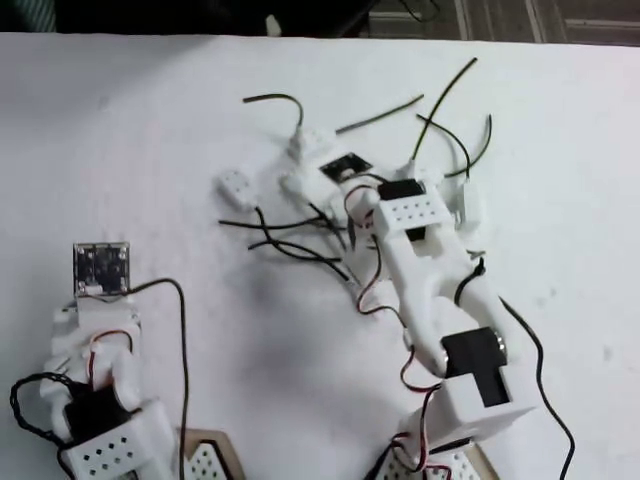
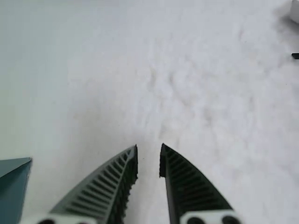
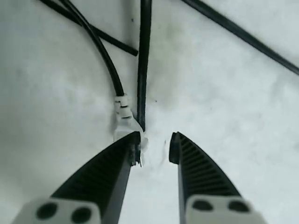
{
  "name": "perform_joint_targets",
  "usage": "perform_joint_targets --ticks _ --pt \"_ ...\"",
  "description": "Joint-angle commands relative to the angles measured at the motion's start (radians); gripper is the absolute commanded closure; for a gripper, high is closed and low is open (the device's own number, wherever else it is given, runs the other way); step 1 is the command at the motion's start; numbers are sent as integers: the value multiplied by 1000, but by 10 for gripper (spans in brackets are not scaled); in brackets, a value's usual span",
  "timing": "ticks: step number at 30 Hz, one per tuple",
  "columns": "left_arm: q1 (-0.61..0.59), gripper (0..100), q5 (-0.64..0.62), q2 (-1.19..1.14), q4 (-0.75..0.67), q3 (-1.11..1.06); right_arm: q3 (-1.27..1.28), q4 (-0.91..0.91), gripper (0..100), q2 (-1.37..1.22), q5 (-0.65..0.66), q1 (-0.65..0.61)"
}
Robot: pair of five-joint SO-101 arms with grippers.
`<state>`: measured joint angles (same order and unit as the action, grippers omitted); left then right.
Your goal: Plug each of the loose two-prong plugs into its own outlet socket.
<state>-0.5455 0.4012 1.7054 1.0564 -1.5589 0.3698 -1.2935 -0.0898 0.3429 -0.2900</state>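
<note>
My right gripper (image 3: pixel 154 142) is open low over the table. A small white two-prong plug (image 3: pixel 127 122) on a black cable (image 3: pixel 105 51) lies against the tip of one finger (image 3: pixel 122 156), partly inside the gap. In the high view the right arm (image 1: pixel 415 215) stretches into a tangle of black cables (image 1: pixel 290 245) with white plugs (image 1: pixel 295 185) and a white outlet block (image 1: pixel 235 183). My left gripper (image 2: pixel 148 151) hovers over bare white table, slightly open with nothing between its fingers. The left arm (image 1: pixel 100 330) stands at the near left, away from the tangle.
More white pieces lie at the back of the tangle (image 1: pixel 310 140) and to its right (image 1: pixel 470 205), with cable ends fanning outward. Other black cables (image 3: pixel 238 32) cross the table beyond the right gripper. A white piece (image 2: pixel 294 11) sits far off the left gripper.
</note>
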Motion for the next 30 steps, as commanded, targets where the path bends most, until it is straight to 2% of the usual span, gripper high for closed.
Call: perform_joint_targets --ticks 1,10,20,25,30 --pt "12 898 9 7 -21 3 -12 -10 888 7 -20 -42" --pt "12 898 9 7 -21 2 31 -2 886 -2 -61 -56" --pt "12 898 9 7 -20 2 29 58 891 -127 -63 -56" --pt "12 898 9 7 -20 2 35 54 982 -91 -98 -90" --pt "12 898 9 7 -18 2 35 19 981 -84 -132 -143"
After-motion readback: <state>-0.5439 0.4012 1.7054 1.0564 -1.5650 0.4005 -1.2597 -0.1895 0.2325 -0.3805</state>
